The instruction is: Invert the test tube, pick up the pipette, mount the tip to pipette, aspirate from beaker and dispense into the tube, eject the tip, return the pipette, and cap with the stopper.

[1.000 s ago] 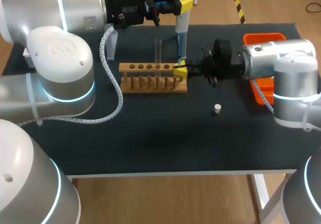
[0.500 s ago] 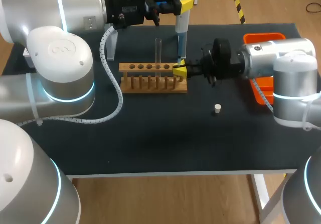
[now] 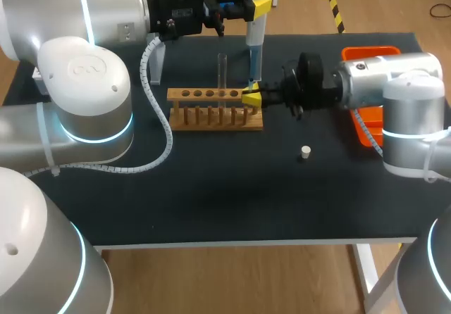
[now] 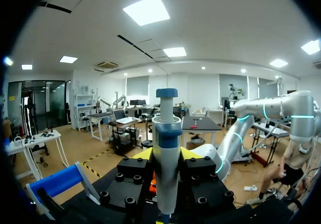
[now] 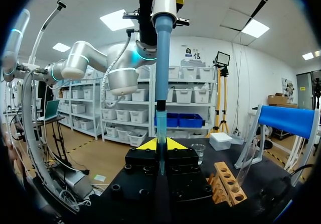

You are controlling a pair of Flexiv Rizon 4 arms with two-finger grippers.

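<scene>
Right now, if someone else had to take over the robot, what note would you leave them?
Left gripper: jaws shut on the blue-and-white pipette, held upright.
Right gripper: jaws shut on the clear plastic tip at the pipette's end.
Glass test tube stands in the wooden rack; small white stopper lies loose on the black table.
Done: pipette picked up.
To do: finish mounting, aspirate, dispense, eject, return pipette, cap.

1. The table [image 3: 211,201] is plain black.
2. The rack [image 3: 211,113] is tan wood.
3. The pipette [image 3: 254,43] is pale grey with blue bands and a blue cap.
4. The pipette tip [image 5: 161,128] is pale and translucent.
5. The test tube [image 3: 222,71] is clear.
6. The stopper [image 3: 305,152] is white.
7. The tray [image 3: 366,50] is bright orange.
8. The left gripper [image 3: 258,5] and the right gripper [image 3: 251,97] are black with yellow tips.
9. The left arm [image 3: 84,82] and the right arm [image 3: 394,89] are silver-white with glowing cyan rings.
</scene>
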